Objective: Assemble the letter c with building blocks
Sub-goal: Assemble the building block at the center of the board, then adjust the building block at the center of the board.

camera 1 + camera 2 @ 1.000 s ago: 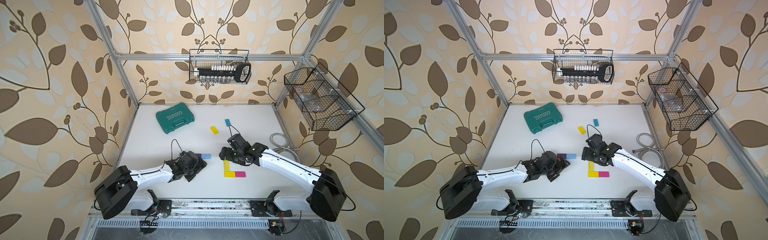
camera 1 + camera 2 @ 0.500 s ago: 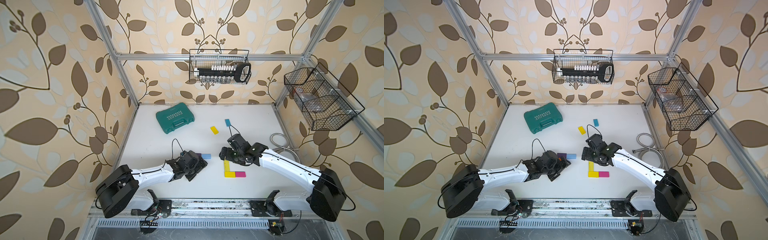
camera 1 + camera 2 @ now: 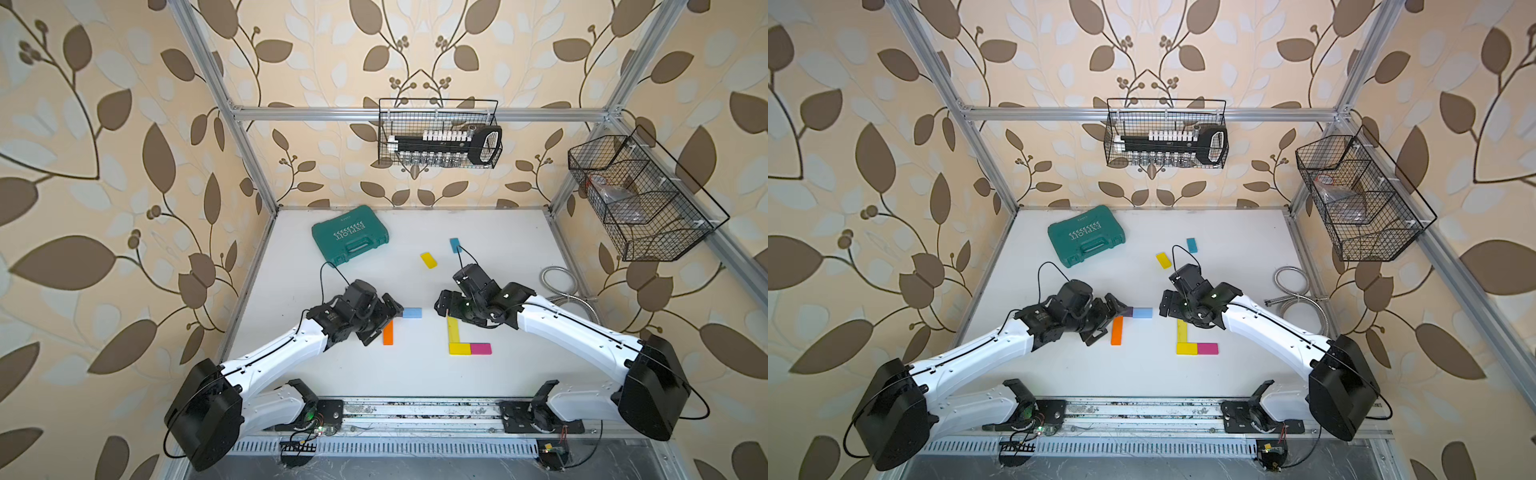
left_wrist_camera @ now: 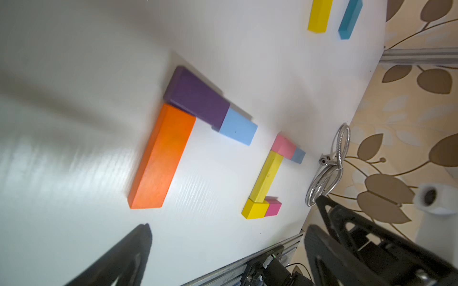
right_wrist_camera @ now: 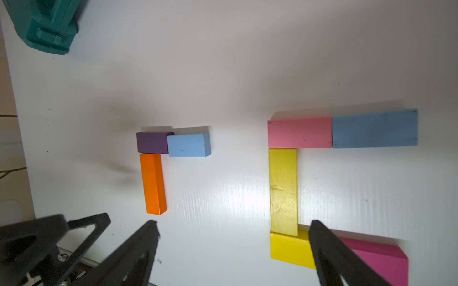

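Left hand [image 4: 228, 229], right hand [image 5: 231, 226]: both wide open, empty, above building blocks [image 5: 283, 190].

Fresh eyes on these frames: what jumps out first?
Two bright block shapes mid-table: a C with a long yellow block as its spine, under the right gripper, and a half-built corner with the orange block beside the left gripper. Both grippers are open and empty; the green case sits at the far left.
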Available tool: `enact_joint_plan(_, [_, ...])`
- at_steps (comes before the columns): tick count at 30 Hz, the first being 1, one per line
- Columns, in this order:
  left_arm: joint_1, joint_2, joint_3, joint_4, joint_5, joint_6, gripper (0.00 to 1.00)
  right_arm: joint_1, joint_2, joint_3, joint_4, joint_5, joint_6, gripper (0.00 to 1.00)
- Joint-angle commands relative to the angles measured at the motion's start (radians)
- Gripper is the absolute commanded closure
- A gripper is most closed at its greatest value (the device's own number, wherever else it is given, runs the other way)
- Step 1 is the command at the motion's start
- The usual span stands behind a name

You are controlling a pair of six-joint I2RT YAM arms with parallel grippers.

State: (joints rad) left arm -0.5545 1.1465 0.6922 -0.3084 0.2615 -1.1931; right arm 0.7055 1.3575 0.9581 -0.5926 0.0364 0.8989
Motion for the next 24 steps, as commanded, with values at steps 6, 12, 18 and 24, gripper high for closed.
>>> enact_joint_plan(6, [0.284, 0.190, 0.217, -0.153, 0.206, 0.306, 0.01, 0.143, 0.209, 0.094, 0.139, -0.038, 0.096, 0.07])
enact_joint_plan(12, [0.402, 0.288, 0.274, -0.148, 0.290, 0.379, 0.01, 0.219, 0.337, 0.124, 0.251, -0.024, 0.174, 0.07])
enact_joint_plan(18, [0.442, 0.337, 0.290, -0.156, 0.310, 0.404, 0.01, 0.249, 0.380, 0.069, 0.401, 0.013, 0.256, 0.06])
enact_joint_plan(24, [0.453, 0.345, 0.284, -0.147, 0.318, 0.406, 0.01, 0.252, 0.413, 0.039, 0.507, 0.030, 0.310, 0.06])
